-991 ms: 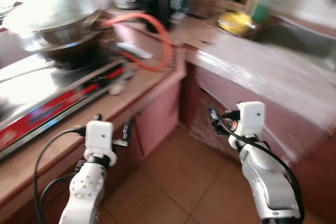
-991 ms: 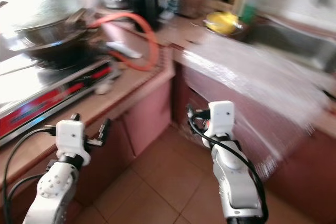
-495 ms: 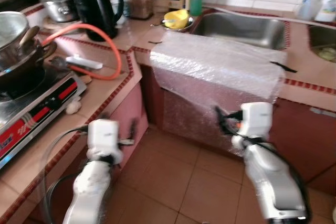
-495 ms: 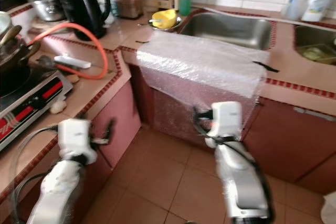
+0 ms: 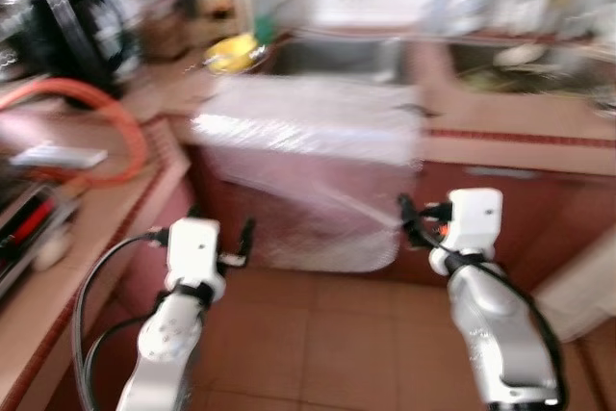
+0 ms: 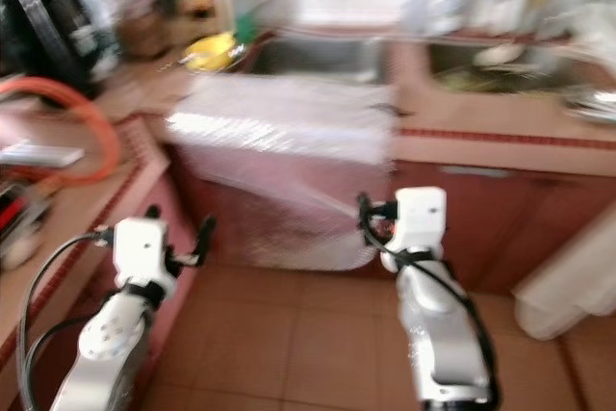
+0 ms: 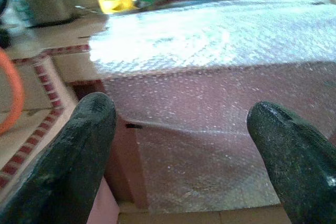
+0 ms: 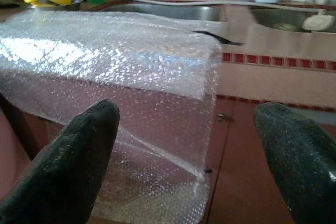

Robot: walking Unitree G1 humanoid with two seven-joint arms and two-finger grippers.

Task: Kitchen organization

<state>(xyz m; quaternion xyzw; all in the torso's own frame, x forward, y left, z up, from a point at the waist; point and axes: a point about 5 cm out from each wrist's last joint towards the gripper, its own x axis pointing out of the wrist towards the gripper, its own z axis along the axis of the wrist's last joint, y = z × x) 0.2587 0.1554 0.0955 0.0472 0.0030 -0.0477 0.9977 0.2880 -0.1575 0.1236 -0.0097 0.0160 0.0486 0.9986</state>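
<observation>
A sheet of bubble wrap point(image 5: 308, 132) is draped over the counter edge in front of a steel sink point(image 5: 337, 55) and hangs down over the red cabinet front. My left gripper point(image 7: 181, 111) is held low in front of it, open, with nothing between its fingers point(image 7: 89, 145). My right gripper point(image 8: 189, 109) is open too and faces the right part of the wrap and the tiled counter point(image 8: 273, 77). Both arms are raised over the floor, short of the cabinets. The eye views are blurred.
A yellow bowl point(image 5: 231, 53) sits left of the sink, with a black kettle point(image 5: 67, 31) and an orange hose point(image 5: 96, 103) on the left counter. A second basin point(image 5: 520, 55) lies at the right. A white bag point(image 6: 568, 286) stands on the tiled floor point(image 5: 327, 334).
The camera has swung to the right: the wok has left the picture and the sink counter with the bubble wrap now lies straight ahead. Both grippers stay open.
</observation>
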